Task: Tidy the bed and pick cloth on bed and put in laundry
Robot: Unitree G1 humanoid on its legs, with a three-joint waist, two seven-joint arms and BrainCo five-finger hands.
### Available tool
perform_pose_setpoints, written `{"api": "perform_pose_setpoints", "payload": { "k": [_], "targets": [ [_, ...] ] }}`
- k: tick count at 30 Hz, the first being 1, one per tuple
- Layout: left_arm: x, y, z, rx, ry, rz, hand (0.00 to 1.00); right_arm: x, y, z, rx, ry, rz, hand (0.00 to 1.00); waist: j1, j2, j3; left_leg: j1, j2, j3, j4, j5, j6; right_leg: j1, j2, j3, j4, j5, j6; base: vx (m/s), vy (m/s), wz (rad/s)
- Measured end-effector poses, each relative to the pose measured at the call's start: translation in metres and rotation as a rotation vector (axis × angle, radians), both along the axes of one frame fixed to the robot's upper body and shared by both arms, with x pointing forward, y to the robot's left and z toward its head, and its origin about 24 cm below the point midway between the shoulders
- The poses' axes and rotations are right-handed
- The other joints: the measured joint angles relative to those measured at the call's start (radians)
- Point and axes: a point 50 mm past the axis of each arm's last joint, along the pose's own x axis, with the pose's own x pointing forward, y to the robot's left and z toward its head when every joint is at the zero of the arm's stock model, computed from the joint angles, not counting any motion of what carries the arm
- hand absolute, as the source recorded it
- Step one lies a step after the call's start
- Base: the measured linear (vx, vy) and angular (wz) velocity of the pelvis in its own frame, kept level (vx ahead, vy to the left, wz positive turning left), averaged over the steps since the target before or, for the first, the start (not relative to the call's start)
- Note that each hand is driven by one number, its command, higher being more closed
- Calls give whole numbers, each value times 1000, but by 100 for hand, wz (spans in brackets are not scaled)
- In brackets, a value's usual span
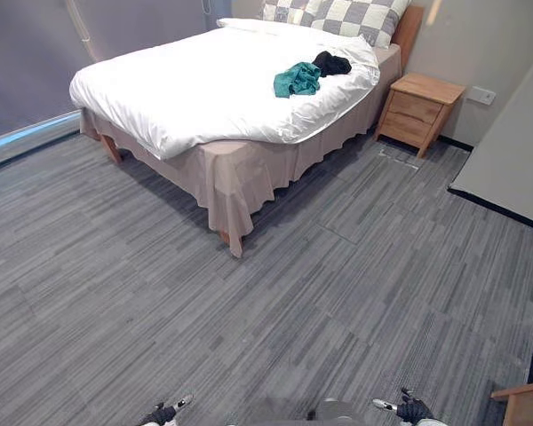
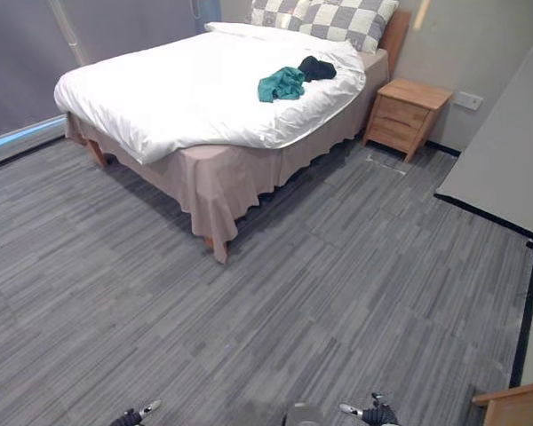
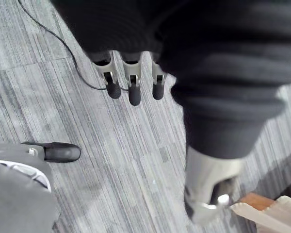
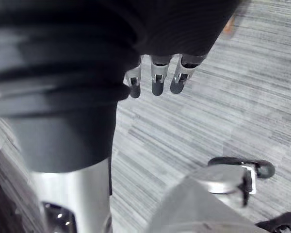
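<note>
A teal cloth lies crumpled on the white duvet of the bed, close to the far right side. A black cloth lies just behind it, touching it, below the checked pillows. The bed stands far ahead across the floor. My left hand and right hand hang low at the near edge of the eye views. In the wrist views the left hand's fingers and the right hand's fingers hang relaxed over the grey floor, holding nothing.
A wooden nightstand stands right of the bed against the wall. A corner of wooden furniture shows at the near right. A pale skirt hangs round the bed to the floor. Grey striped carpet lies between me and the bed.
</note>
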Motion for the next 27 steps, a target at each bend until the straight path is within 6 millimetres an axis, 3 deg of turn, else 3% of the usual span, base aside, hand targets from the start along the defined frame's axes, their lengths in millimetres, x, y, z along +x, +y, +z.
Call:
{"api": "perform_pose_setpoints", "payload": {
  "k": [1, 3, 4, 5, 6, 8, 9, 10, 11, 12, 13, 14, 15, 16, 18, 19, 20, 22, 23, 24, 25, 26, 27],
  "targets": [
    [3, 5, 2, 21, 2, -25, 0, 7, 7, 1, 22, -34, 37, 0, 3, -26, 13, 14, 12, 3, -5, -11, -27, -9, 1, -24, -129, 82, -3, 334, -206, 7],
    [1, 8, 3, 28, 14, -42, 0, 11, 14, 3, 44, -68, 66, 0, 4, -63, 24, 54, 12, 8, -5, -40, -66, -11, -17, -26, -256, 167, 5, 375, -277, -6],
    [1, 3, 1, 13, 15, -57, 0, 9, 16, 2, 57, -69, 76, 0, 2, -59, 30, 85, 32, 10, -4, -71, -93, -13, -19, -46, -238, 267, -22, 403, -313, -1],
    [2, 0, 0, 8, 13, -66, 0, 8, 16, 2, 59, -67, 83, 0, 0, -47, 29, 91, 48, 10, -2, -84, -92, -15, -12, -59, -206, 271, -46, 413, -324, 12],
    [5, -6, -1, -12, -1, -82, 0, 8, 13, 3, 61, -80, 73, 0, -4, -19, 26, 98, 77, 15, 7, -87, -92, -40, 9, -78, -119, 187, -77, 410, -305, 6],
    [10, -6, 1, -4, -21, -95, 0, 15, 11, 8, 65, -114, 93, 0, -9, -4, 33, 93, 106, 38, 84, -57, -129, -65, 13, -82, -16, 106, -120, 444, -351, -12],
    [8, -6, 1, -4, -23, -92, 0, 16, 11, 9, 61, -116, 112, 0, -10, 15, 20, 41, 148, 32, 247, -51, -139, -57, 38, -80, 11, 55, -134, 308, -283, -24],
    [8, -7, 1, -5, -25, -91, 0, 16, 9, 9, 56, -114, 121, 0, -10, 23, 18, 8, 174, 30, 348, -38, -140, -43, 52, -78, 8, 42, -140, 377, -327, -48],
    [3, -10, -1, -15, -19, -85, 0, 16, 7, 9, 40, -100, 146, 0, -3, 52, 20, -89, 244, -6, 596, 54, -112, 16, 102, -58, -34, 23, -155, 321, -185, -52],
    [-5, -14, -3, -26, -9, -73, 0, 16, 9, 8, 34, -91, 163, 0, -1, 62, 23, -172, 277, -76, 778, 124, -91, 69, 139, -42, -87, 18, -162, 493, -229, -72],
    [-14, -18, -6, -39, 1, -56, 0, 16, 10, 8, 20, -82, 184, 0, 2, 70, 23, -266, 282, -138, 981, 97, -87, 132, 172, -6, -133, 19, -187, 538, -163, -67],
    [-21, -20, -8, -46, 15, -48, 0, 17, 10, 8, 13, -78, 192, 0, 7, 67, 26, -321, 273, -165, 1080, 67, -87, 178, 186, 21, -164, 20, -212, 565, -132, -88],
    [-31, -24, -10, -60, 35, -34, 0, 16, 16, 6, 16, -70, 198, 0, 15, 56, 34, -397, 229, -197, 1133, 26, -81, 254, 197, 61, -205, 20, -242, 492, -103, -80],
    [-35, -26, -10, -67, 33, -23, 0, 18, 19, 5, 21, -71, 197, 0, 25, 50, 38, -433, 197, -210, 1110, 8, -78, 289, 200, 88, -225, 15, -249, 469, -68, -102],
    [-36, -32, -11, -88, 7, -5, 0, 18, 18, 4, 15, -59, 185, 0, 63, 47, 44, -507, 116, -210, 957, -32, -57, 355, 197, 160, -262, 19, -231, 425, 19, -127],
    [-40, -36, -11, -109, -8, 42, 0, 26, 16, 6, 5, -79, 181, 0, 79, 41, 49, -545, 61, -183, 742, -35, -49, 398, 183, 216, -288, 2, -224, 427, 100, -117],
    [-40, -37, -11, -113, -11, 47, 0, 28, 15, 8, 1, -87, 178, 0, 80, 38, 49, -557, 44, -161, 661, -31, -45, 408, 175, 231, -291, -9, -221, 539, 149, -95],
    [-34, -39, -11, -129, -34, 76, 0, 28, 7, 9, -14, -85, 147, 0, 69, 39, 48, -577, 15, 24, 383, 50, -27, 460, 156, 239, -318, -58, -196, 474, 161, -19],
    [-31, -39, -11, -129, -42, 77, 0, 26, 5, 9, -19, -78, 145, 0, 62, 42, 46, -577, 17, 98, 338, 71, -14, 472, 156, 230, -323, -75, -186, 515, 208, 34],
    [-24, -38, -9, -131, -64, 84, 0, 25, 2, 10, -24, -72, 139, 0, 52, 45, 44, -573, 22, 240, 304, 84, 18, 499, 157, 209, -320, -119, -168, 572, 257, 45],
    [-15, -39, -8, -135, -86, 83, 0, 25, 0, 10, -31, -71, 137, 0, 56, 32, 30, -574, 19, 313, 328, 66, 108, 508, 140, 191, -299, -185, -139, 602, 266, 27],
    [-17, -37, -8, -132, -78, 95, 0, 24, 1, 9, -29, -69, 136, 0, 69, 13, 10, -572, 11, 316, 356, 57, 177, 500, 119, 176, -260, -219, -120, 674, 217, 1],
    [-20, -33, -9, -122, -53, 116, 0, 30, 5, 9, -18, -84, 125, 0, 74, -7, 0, -566, -9, 323, 380, 42, 208, 430, 86, 117, -43, -269, -22, 608, 163, 3]
  ]
}}
